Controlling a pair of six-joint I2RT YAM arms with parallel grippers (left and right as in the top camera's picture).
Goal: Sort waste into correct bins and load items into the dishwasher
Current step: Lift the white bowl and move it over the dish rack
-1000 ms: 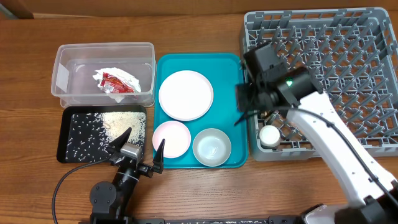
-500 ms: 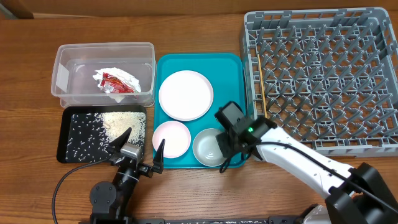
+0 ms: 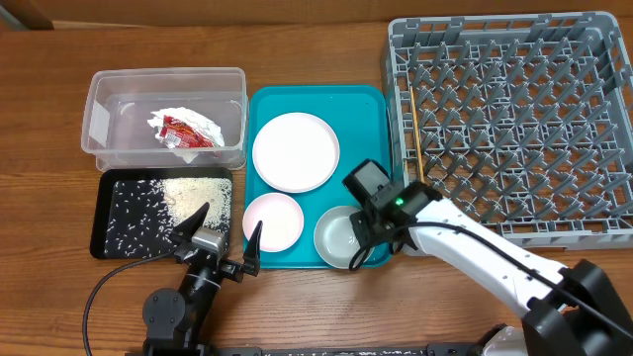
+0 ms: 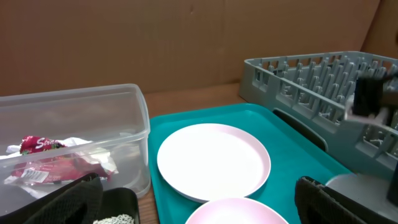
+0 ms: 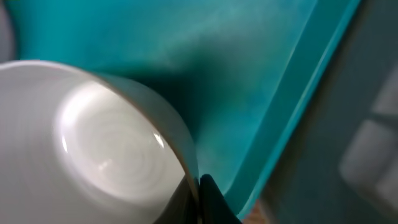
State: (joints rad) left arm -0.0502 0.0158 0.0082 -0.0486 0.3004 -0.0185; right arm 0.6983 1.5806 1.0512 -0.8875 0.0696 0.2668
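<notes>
My right gripper is shut on the right rim of the grey-white bowl at the front right of the teal tray; the right wrist view shows both fingers pinching the bowl's wall. The large white plate and the small pink plate lie on the same tray. My left gripper is open and empty at the table's front, just left of the pink plate. Wooden chopsticks lie in the grey rack. The cup is out of view.
The clear tub at the back left holds the napkin and red wrapper. The black tray in front of it holds rice. The teal tray sits against the rack's left wall.
My right arm came from the rack's left wall down to the bowl and shut on its rim. The bowl has since shifted a little to the right. The left arm is still.
</notes>
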